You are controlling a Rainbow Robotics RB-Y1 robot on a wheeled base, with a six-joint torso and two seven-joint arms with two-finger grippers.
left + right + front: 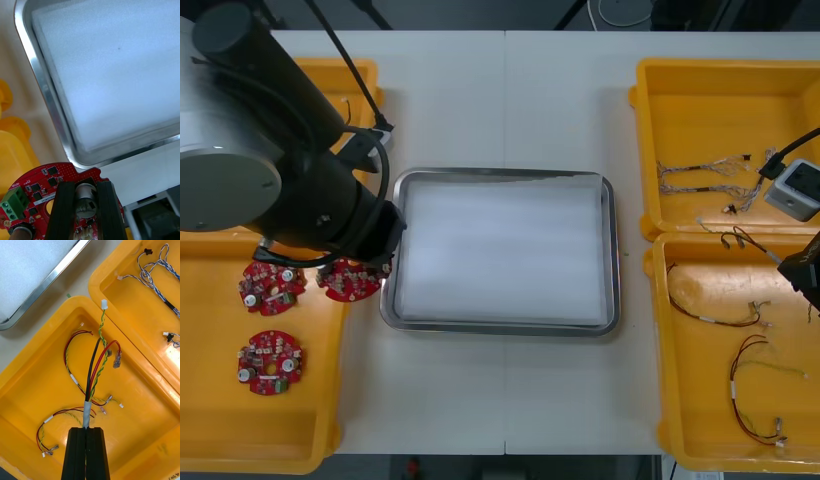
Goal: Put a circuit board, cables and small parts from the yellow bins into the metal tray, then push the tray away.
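My left gripper (368,268) is shut on a round red circuit board (350,283), held over the gap between the near left yellow bin (220,420) and the metal tray (502,327). In the left wrist view its fingers (64,210) clamp a metal part on the board (39,183), just short of the tray's rim (45,97). My right gripper (88,432) is shut on a red, black and yellow cable (97,362), lifted above the near right bin (142,397). In the front view that gripper (795,268) sits at the right edge, with the cable (733,238) trailing left.
Two more red boards (272,285) (270,362) lie in the near left bin. Twisted blue and white cables (700,175) lie in the far right bin (710,100). Red and yellow cables (755,400) rest in the near right bin (700,440). The tray is white inside.
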